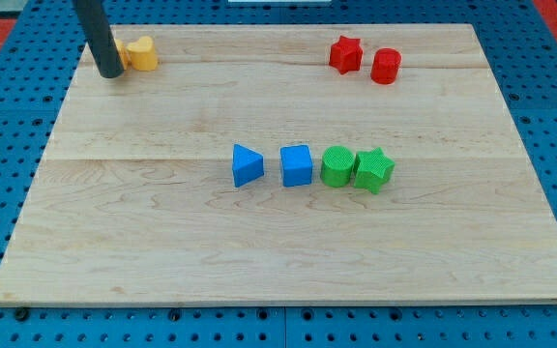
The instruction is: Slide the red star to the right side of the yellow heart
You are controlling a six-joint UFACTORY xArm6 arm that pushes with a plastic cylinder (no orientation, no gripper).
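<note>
The red star (345, 54) lies near the view's top right, with a red cylinder (386, 66) close on its right. The yellow heart (141, 53) lies at the view's top left. My tip (110, 72) stands at the front of another yellow block left of the heart, a small gap short of the heart, far to the left of the red star. The dark rod rises from the tip out of the view's top.
A row runs across the board's middle: a blue triangle (247, 165), a blue cube (297, 165), a green cylinder (337, 166) and a green star (373, 170), the last two touching. The wooden board (162, 242) lies on a blue pegboard table.
</note>
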